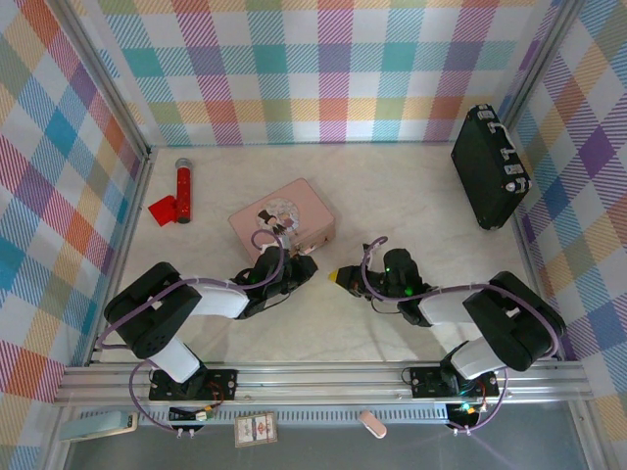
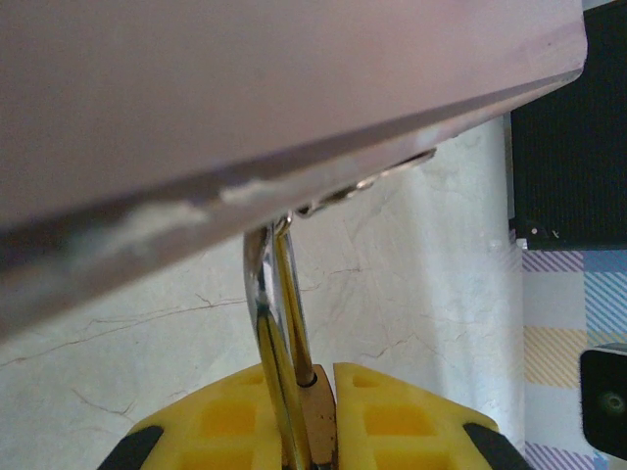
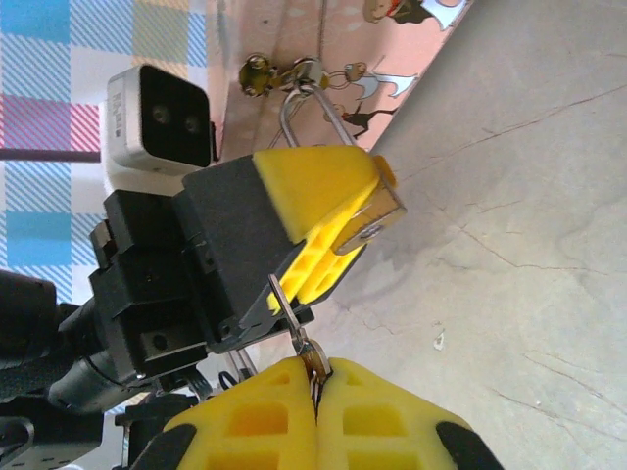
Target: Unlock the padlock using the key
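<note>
The small brass padlock [image 3: 380, 219] hangs by its silvery shackle [image 3: 312, 110] from the clasp of the pink tin [image 1: 284, 217]. My left gripper [image 1: 299, 266] is shut on the padlock body [image 2: 321, 423], and the shackle [image 2: 276, 313] rises between its yellow fingers [image 2: 411, 416] to the tin's edge [image 2: 245, 88]. My right gripper [image 3: 315, 370] is shut on the head of the slim silvery key [image 3: 291, 315]. The key's blade points up towards the left gripper's black housing. It stays apart from the padlock's keyhole end, below and left of it. In the top view my right gripper [image 1: 340, 277] sits just right of the left one.
A red cylinder [image 1: 182, 190] with a red tag [image 1: 164, 209] lies at the back left. A black case [image 1: 488, 166] leans at the right wall, also seen from the left wrist as a black case [image 2: 568, 137]. Plaid walls enclose the pale table [image 1: 392, 196].
</note>
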You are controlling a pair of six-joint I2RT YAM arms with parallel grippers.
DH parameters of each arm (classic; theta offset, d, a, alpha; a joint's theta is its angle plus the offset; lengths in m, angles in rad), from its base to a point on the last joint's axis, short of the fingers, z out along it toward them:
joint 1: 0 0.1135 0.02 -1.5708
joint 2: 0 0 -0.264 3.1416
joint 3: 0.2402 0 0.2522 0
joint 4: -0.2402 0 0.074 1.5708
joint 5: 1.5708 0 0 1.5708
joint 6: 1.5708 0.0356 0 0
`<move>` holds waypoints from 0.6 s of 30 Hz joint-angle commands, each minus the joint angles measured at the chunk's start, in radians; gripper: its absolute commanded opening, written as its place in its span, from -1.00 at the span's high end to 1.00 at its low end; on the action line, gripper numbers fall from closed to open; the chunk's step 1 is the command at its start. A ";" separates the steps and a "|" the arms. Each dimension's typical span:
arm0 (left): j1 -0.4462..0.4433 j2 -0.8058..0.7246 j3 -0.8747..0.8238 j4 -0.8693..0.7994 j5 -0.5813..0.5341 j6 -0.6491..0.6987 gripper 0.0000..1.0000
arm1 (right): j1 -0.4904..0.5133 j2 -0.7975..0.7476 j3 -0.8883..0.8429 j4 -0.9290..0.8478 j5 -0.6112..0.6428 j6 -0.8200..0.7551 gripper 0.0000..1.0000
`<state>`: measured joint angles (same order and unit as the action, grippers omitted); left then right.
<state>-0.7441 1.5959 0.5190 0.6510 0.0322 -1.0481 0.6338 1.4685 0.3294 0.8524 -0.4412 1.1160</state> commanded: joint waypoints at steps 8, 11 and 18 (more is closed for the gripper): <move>0.031 -0.002 0.024 0.087 -0.032 -0.022 1.00 | -0.006 0.048 0.007 0.057 -0.003 0.036 1.00; 0.040 -0.009 0.004 0.082 -0.053 -0.028 1.00 | -0.006 0.057 0.009 0.059 -0.009 0.035 1.00; 0.068 -0.038 -0.030 0.071 -0.068 -0.032 1.00 | 0.001 0.072 0.011 0.069 -0.014 0.037 1.00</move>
<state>-0.7097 1.5967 0.5106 0.6582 0.0090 -1.0531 0.6338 1.5265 0.3294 0.8761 -0.4366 1.1454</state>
